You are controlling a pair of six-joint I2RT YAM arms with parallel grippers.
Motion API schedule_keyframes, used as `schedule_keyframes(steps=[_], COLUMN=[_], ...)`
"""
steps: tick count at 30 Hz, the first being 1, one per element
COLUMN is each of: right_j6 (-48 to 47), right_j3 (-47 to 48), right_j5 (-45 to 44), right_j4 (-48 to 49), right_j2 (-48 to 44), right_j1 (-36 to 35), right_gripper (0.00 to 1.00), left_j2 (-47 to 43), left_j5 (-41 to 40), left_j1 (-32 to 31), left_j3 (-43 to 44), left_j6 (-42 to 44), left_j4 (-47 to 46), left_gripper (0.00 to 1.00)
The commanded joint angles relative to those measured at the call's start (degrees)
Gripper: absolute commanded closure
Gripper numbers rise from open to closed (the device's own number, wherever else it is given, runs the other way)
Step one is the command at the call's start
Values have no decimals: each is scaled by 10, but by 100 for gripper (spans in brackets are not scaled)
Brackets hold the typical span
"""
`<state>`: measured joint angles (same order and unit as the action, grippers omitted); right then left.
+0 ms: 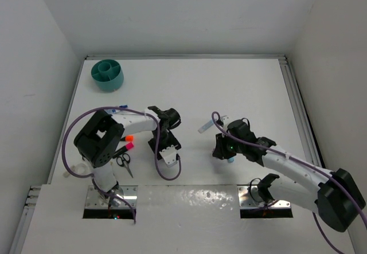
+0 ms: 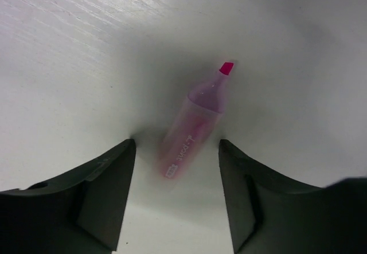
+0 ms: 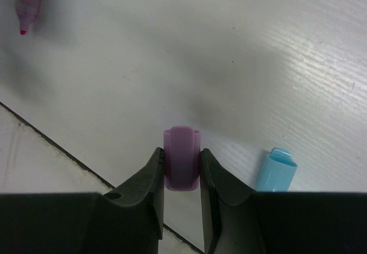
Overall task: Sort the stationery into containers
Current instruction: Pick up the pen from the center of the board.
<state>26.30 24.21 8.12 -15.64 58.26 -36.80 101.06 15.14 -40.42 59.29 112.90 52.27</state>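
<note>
The pink marker (image 2: 192,131) lies flat on the white surface (image 1: 200,82), uncapped, its bright tip pointing away. The left fingers (image 2: 103,191) stand spread on either side of its rear end, touching nothing. It looks like a light, stiff plastic barrel, smooth and round, so it will likely roll or squirt out of a careless pinch. My judgement is to close across the thick middle of the body, away from the narrowing neck and the inked tip. Further right, the right fingers (image 3: 143,191) are clenched on a small purple piece (image 3: 182,165); I cannot tell whether it is a cap or an eraser. A light-blue marker (image 3: 275,171) cap lies just beside it on the surface. That piece is tiny and light, and the pinch across its sides looks secure. The teal cup (image 1: 109,85) stands well apart in the far left corner, so both carries are long, and its inner dividers call for a release from directly above.
</note>
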Motion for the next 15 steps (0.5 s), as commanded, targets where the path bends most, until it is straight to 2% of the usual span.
schedule_keyframes(steps=[1,5,6,10,13,15], right_j6=[-20,-27,-28,-56,-85,-104], right_j3=[37,48,51,89,117,144], right_j5=[16,19,16,6,11,25], right_j4=[-3,-8,-15,-40,-57,-66], right_j2=[2,-3,-3,9,35,60], right_j1=[8,12,12,15,21,24], right_gripper=[100,100,100,100,100,100], left_j2=[30,36,34,20,-2,-23], left_j5=[-5,-30,-27,23,55,62], left_j1=[-7,-2,-1,10,22,25], left_j3=[-27,-45,-44,-9,20,36], left_j6=[75,51,41,-67,-108,-178], left_j4=[-53,-84,-89,-81,-60,-75], left_gripper=[48,71,99,100,100,100])
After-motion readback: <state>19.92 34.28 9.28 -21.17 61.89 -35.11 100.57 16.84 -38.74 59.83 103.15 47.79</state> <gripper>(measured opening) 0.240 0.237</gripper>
